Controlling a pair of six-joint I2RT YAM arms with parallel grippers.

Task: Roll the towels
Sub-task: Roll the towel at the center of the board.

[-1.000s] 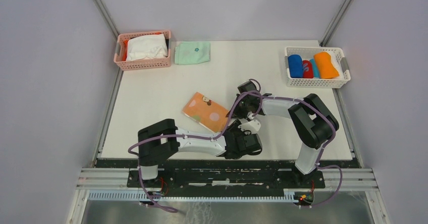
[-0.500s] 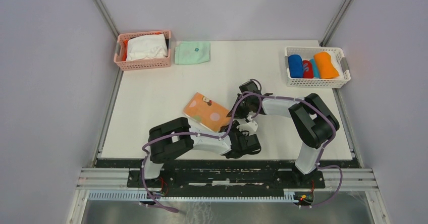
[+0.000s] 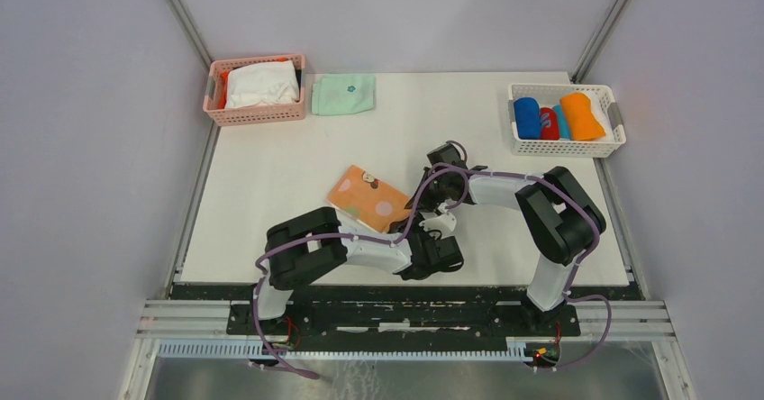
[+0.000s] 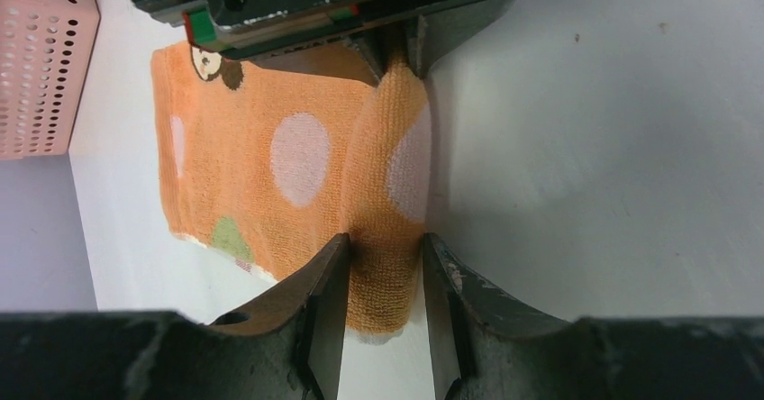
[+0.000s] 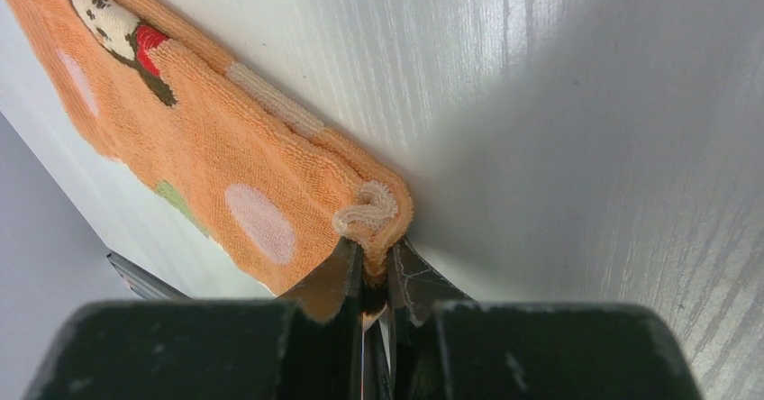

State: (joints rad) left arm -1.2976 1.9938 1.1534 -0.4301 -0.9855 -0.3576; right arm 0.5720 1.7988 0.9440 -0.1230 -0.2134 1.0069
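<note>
The peach dotted towel [image 3: 365, 197] lies flat at the table's near middle, its right edge lifted into a fold. My left gripper [image 3: 409, 236] is closing on the near end of that fold [image 4: 386, 265], with the cloth between both fingers [image 4: 326, 283]. My right gripper [image 3: 417, 204] is shut on the far end of the same edge, pinching the curled corner [image 5: 374, 215] of the towel [image 5: 207, 157]. The right gripper also shows at the top of the left wrist view [image 4: 360, 13]. A rolled blue towel [image 3: 527, 117] and a rolled orange towel [image 3: 582, 116] lie in the white basket [image 3: 613, 139].
The white basket at the back right also holds a red roll [image 3: 549, 123]. A pink basket [image 3: 257, 113] with a white cloth stands at the back left, also in the left wrist view [image 4: 40, 67]. A folded mint-green cloth [image 3: 343, 94] lies beside it.
The left arm's elbow has swung right and its gripper has edged in on the towel's right edge. The right arm and the towel have barely moved.
</note>
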